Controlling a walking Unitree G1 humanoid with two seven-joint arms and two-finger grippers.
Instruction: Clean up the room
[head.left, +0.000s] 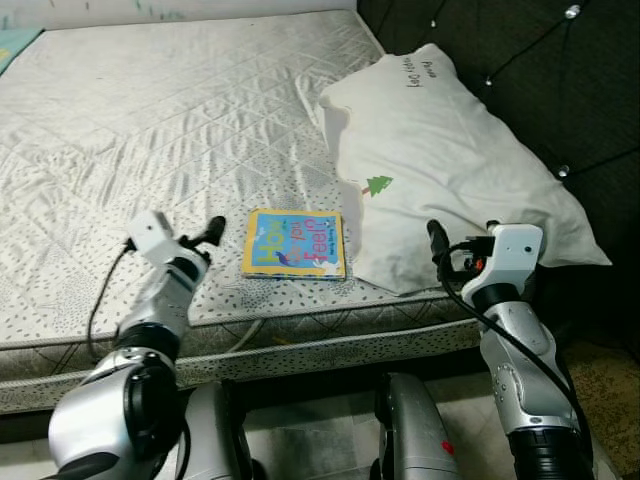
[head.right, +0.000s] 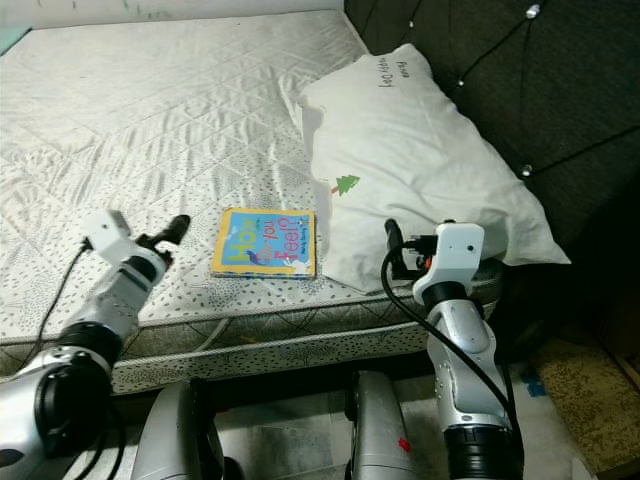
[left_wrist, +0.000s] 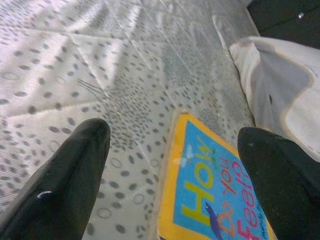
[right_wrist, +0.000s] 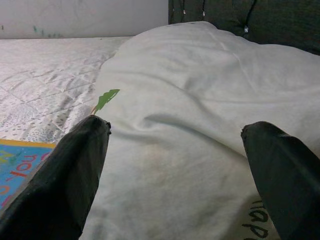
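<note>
**Quick headcount of what's on the bed**

So the tally is short: one bare mattress (head.left: 150, 120), one white pillow (head.left: 450, 160), one kids' book (head.left: 295, 244) with a yellow-and-blue cover, and one teal item at the far left corner. The pillow has one little green tree print (head.left: 379, 185) on it. Two robot arms are up front, so one left claw (head.left: 213, 232) and one right claw (head.left: 437, 240).

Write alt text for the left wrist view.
The left gripper, fingers open, hovers beside a yellow-bordered blue children's book lying flat on a dotted quilted mattress. A white pillow lies just beyond the book.
</note>
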